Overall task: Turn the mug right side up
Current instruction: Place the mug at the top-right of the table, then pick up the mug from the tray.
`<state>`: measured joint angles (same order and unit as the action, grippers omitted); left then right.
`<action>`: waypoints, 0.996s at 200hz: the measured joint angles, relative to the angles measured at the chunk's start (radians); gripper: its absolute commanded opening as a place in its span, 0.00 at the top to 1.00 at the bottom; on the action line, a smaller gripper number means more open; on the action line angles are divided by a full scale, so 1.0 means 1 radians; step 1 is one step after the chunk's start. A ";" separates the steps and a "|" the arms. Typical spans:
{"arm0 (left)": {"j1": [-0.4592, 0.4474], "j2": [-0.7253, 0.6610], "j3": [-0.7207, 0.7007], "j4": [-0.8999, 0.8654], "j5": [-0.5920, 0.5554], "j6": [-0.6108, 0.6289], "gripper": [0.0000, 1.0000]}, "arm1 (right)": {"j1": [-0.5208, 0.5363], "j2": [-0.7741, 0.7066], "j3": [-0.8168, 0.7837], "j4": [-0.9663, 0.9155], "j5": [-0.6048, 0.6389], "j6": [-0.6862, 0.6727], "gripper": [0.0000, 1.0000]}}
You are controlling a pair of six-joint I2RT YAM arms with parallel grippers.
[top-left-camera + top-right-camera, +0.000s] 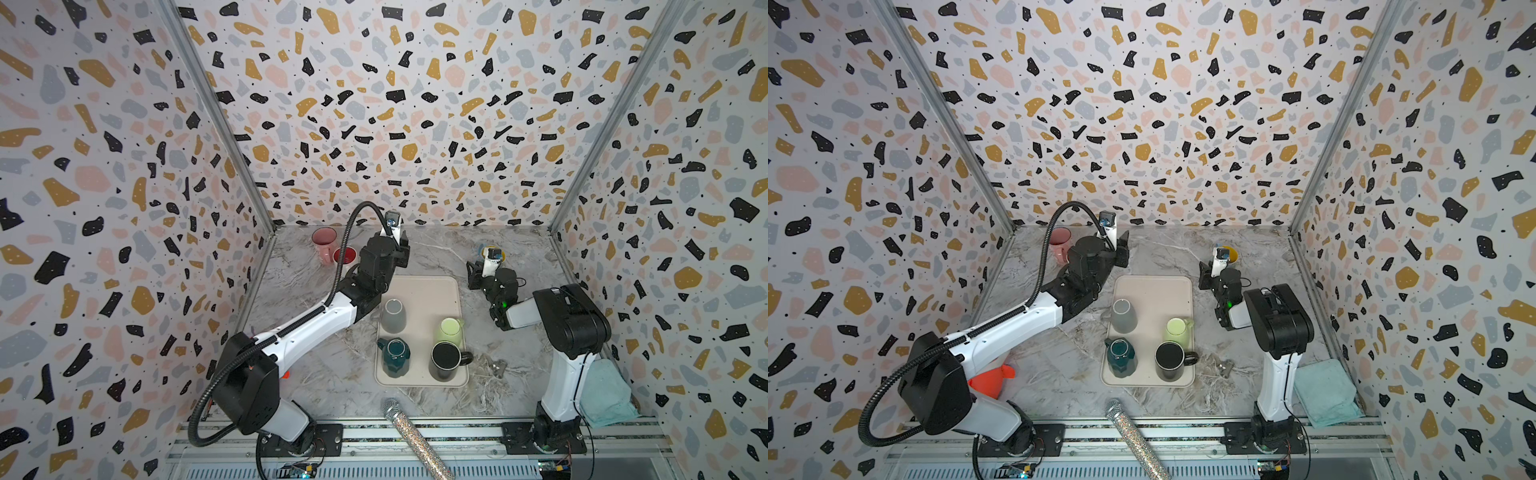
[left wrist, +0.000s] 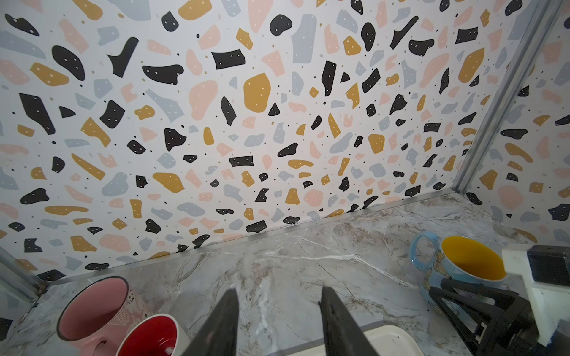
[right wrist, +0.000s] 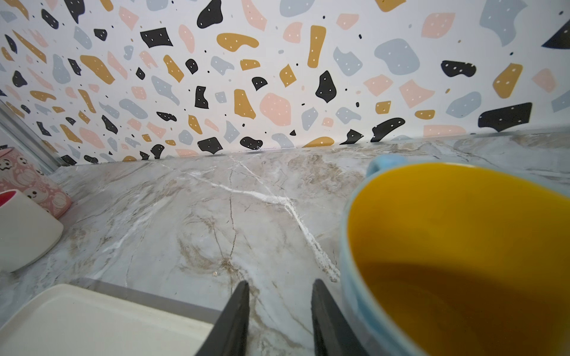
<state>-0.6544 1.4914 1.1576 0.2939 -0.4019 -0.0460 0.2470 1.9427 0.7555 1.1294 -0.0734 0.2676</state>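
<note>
A blue mug (image 3: 447,246) with a yellow inside stands upright, mouth up, on the marble table at the back right. It also shows in a top view as the mug (image 1: 1233,254) and in the left wrist view as the mug (image 2: 468,259). My right gripper (image 3: 279,282) is open just beside its outer wall, with only bare table between the fingers. In both top views the right gripper (image 1: 471,274) (image 1: 1204,276) sits low between this mug and the tray. My left gripper (image 2: 277,291) is open and empty over the table behind the tray, and shows in a top view as the left gripper (image 1: 401,249).
A cream tray (image 1: 428,291) holds a grey mug (image 1: 392,316), a teal mug (image 1: 394,357), a green mug (image 1: 451,330) and a black mug (image 1: 445,360). A pink mug (image 1: 324,241) and a red-lined mug (image 1: 345,255) stand at the back left. A glittery microphone (image 1: 411,436), teal cloth (image 1: 606,395) and orange funnel (image 1: 992,380) lie in front.
</note>
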 measured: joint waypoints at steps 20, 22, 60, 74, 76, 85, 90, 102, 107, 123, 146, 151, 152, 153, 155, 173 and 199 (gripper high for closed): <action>0.000 -0.015 -0.017 0.002 -0.003 0.000 0.56 | 0.010 -0.051 -0.031 -0.008 0.008 0.008 0.61; 0.000 -0.016 -0.019 0.003 -0.003 0.000 0.56 | 0.012 -0.060 -0.034 -0.010 0.010 0.008 0.61; 0.003 -0.059 -0.050 -0.002 -0.031 0.000 0.56 | 0.049 -0.264 -0.066 -0.140 0.023 0.032 0.52; 0.014 -0.082 -0.050 -0.007 -0.036 -0.005 0.55 | 0.061 -0.358 -0.050 -0.252 0.015 0.055 0.46; 0.018 -0.085 -0.050 -0.008 -0.034 -0.008 0.55 | 0.062 -0.373 -0.044 -0.275 0.013 0.060 0.45; 0.034 -0.100 -0.050 -0.017 -0.030 -0.020 0.55 | 0.068 -0.425 -0.003 -0.387 0.003 0.077 0.39; 0.047 -0.108 -0.050 -0.027 -0.022 -0.029 0.55 | 0.069 -0.452 0.031 -0.462 -0.006 0.090 0.37; 0.087 -0.124 -0.048 -0.054 0.001 -0.055 0.54 | 0.069 -0.489 0.131 -0.640 -0.025 0.121 0.36; 0.105 -0.129 -0.047 -0.067 0.013 -0.067 0.54 | 0.066 -0.499 0.187 -0.731 -0.035 0.134 0.34; 0.159 -0.134 -0.034 -0.114 0.064 -0.105 0.54 | 0.055 -0.504 0.354 -0.978 -0.074 0.163 0.32; 0.206 -0.134 -0.019 -0.169 0.126 -0.151 0.54 | 0.033 -0.500 0.518 -1.286 -0.163 0.198 0.30; 0.209 -0.134 -0.015 -0.181 0.139 -0.159 0.54 | 0.027 -0.498 0.544 -1.352 -0.187 0.204 0.30; 0.209 -0.134 -0.015 -0.182 0.141 -0.159 0.54 | 0.026 -0.498 0.547 -1.360 -0.189 0.205 0.30; 0.209 -0.134 -0.014 -0.183 0.145 -0.161 0.54 | 0.025 -0.497 0.552 -1.376 -0.196 0.205 0.30; 0.209 -0.134 -0.014 -0.186 0.148 -0.164 0.54 | 0.023 -0.496 0.559 -1.398 -0.204 0.208 0.30; 0.209 -0.135 -0.011 -0.207 0.191 -0.193 0.53 | 0.008 -0.484 0.583 -1.556 -0.277 0.232 0.31; 0.211 -0.135 -0.011 -0.233 0.247 -0.229 0.53 | -0.023 -0.477 0.538 -1.677 -0.411 0.303 0.36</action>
<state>-0.4431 1.3567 1.1461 0.0605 -0.1551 -0.2745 0.2237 1.4654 1.2938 -0.5476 -0.4843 0.5705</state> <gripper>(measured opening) 0.468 0.661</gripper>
